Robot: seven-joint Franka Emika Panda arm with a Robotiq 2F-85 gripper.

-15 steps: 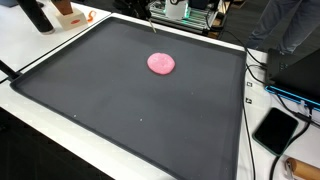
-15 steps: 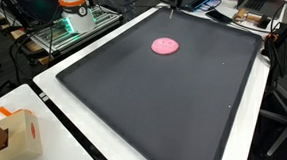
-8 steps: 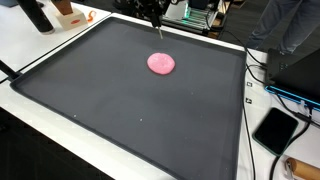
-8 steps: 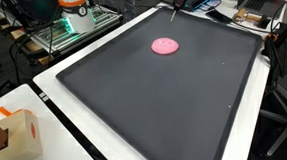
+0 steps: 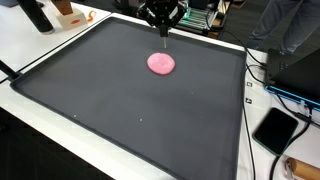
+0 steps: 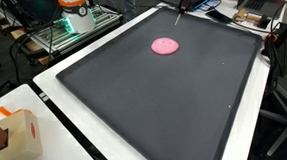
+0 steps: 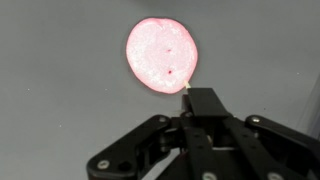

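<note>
A flat round pink disc [image 5: 161, 64] lies on a large black mat [image 5: 120, 110], toward its far side; it also shows in the other exterior view [image 6: 166, 46] and in the wrist view [image 7: 160, 53]. My gripper [image 5: 163, 26] hangs just above and behind the disc, also visible at the top of an exterior view [image 6: 181, 6]. In the wrist view the jaws [image 7: 200, 100] are pressed together on a thin pale stick [image 7: 186, 90] whose tip points down near the disc's edge. The stick does not touch the disc.
The mat [image 6: 162, 101] has a raised rim on a white table. A black phone [image 5: 276, 130] lies beside the mat with cables [image 5: 262, 75]. A cardboard box [image 6: 12, 132] stands at a table corner. Equipment racks [image 6: 72, 21] stand behind.
The gripper has come down into view from the top edge, bringing the stick closer to the pink disc. The disc has not moved.
</note>
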